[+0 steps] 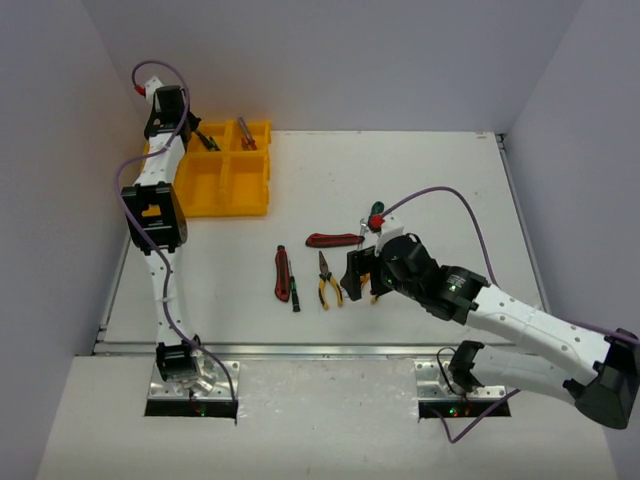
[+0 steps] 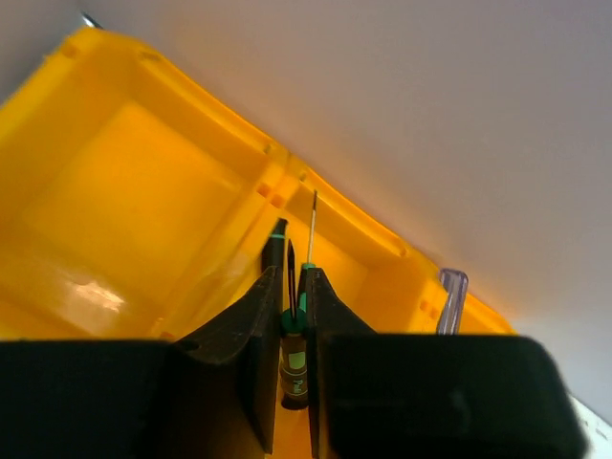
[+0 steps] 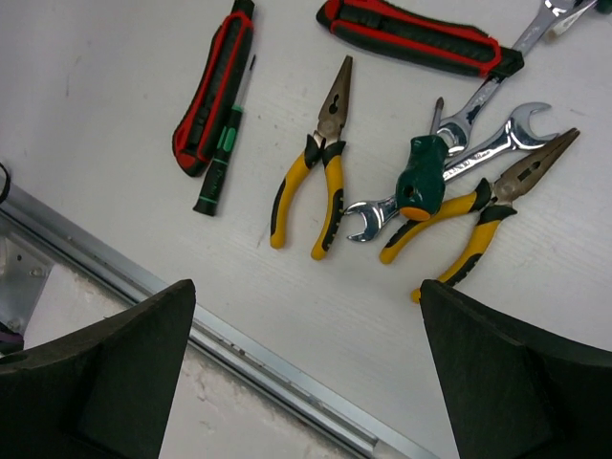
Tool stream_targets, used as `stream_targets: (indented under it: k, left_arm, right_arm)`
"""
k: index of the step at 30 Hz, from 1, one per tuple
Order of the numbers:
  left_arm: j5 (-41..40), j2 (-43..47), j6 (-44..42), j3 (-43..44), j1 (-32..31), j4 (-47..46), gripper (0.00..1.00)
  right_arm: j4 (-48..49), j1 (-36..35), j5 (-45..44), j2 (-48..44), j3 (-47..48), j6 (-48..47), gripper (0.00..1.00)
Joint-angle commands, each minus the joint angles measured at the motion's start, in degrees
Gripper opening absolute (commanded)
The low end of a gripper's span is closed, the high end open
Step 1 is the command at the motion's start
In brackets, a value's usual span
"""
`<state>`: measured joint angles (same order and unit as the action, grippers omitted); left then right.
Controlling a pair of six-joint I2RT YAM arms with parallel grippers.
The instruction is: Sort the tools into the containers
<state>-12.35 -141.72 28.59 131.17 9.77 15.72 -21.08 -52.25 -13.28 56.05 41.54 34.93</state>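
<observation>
Item 1: my left tool [image 2: 292,287], clenched on a slim green-banded screwdriver [image 2: 295,359], poised over the yellow tray [image 2: 105,182].
Item 2: my right tool [image 3: 306,306], jaws released wide, hung above the counter [image 3: 96,96]. Yellow-handled pliers [image 3: 320,186], wrenches [image 3: 497,143] and a utility knife [image 3: 212,91] lay loose there.

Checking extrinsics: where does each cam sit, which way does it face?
Top external: above and behind the robot, facing down on the table; left arm and right arm show, left claw over the yellow tray.
Left wrist: faces along the left claw, shut on a green screwdriver, into the tray.
Right wrist: faces down past the open right claw at yellow pliers and utility knife.
Shared: top and right wrist both show those pliers and knife.
</observation>
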Motion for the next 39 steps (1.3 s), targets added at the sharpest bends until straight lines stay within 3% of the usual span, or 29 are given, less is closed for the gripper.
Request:
stream_targets:
  k: [1,3,6,8,9,14,17,18,20,21,24,27,31,39]
  left_arm:
    - [6.73,0.66,2.36,2.25,-0.28,-1.96,0.28]
    - [7.3,0.63,3.22,2.79,-0.28,0.43,0.52]
    - [9.27,3.05,4.33,4.06,-0.34,3.65,0.78]
    - [10.4,7.2,4.84,3.29,-0.28,4.73,0.87]
    - [10.98,11.46,5.29,2.23,-0.28,4.99,1.0]
    - [10.01,32.87,7.21,-6.21,-0.28,11.96,1.0]
    - [13.57,55.74,9.56,-31.17,-0.28,6.09,1.0]
    - [15.22,61.69,10.15,-37.79,-0.35,3.71,1.0]
    - [18.7,77.76,11.75,-54.96,-0.4,-3.66,1.0]
    - [19.39,83.76,11.67,-60.74,-0.42,-3.97,1.0]
    - [22.62,93.93,8.26,-69.23,-1.39,-0.39,1.0]
    - [26.31,96.48,2.64,-72.64,-3.17,4.55,1.0]
    - [22.87,99.8,-3.41,-74.88,-3.41,10.72,1.0]
    - [23.67,103.58,-4.96,-82.15,-3.97,10.26,1.0]
  right_arm:
    - [5.45,0.04,3.29,4.63,0.23,1.12,0.99]
    - [6.14,0.04,4.75,6.95,1.34,1.63,0.99]
    - [7.95,0.04,5.97,11.61,2.64,1.8,0.99]
    - [9.52,0.04,7.34,16.5,4.59,1.07,0.99]
    - [9.63,0.04,9.18,18.64,6.34,0.93,0.99]
    - [4.99,-1.9,7.44,33.71,16.67,3.95,0.99]
    - [2.01,-3.88,0.39,39.7,21.38,6.2,0.94]
    - [0.82,-4.13,-0.9,41.3,23.47,7.57,0.9]
    - [-1.2,-5.17,-2.85,44.99,26.26,8.48,0.71]
    - [-1.61,-5.43,-3.17,46.42,27.31,8.57,0.66]
    - [-1.98,-6.92,-2.88,48.74,28.87,8.96,0.54]
    - [-2.27,-8.1,-2.95,51.99,31.03,9.95,0.49]
    - [-3.24,-9.02,-4.06,54.99,32.72,11.38,0.37]
    - [-2.74,-9.27,-2.69,60.94,34.35,12.84,0.38]
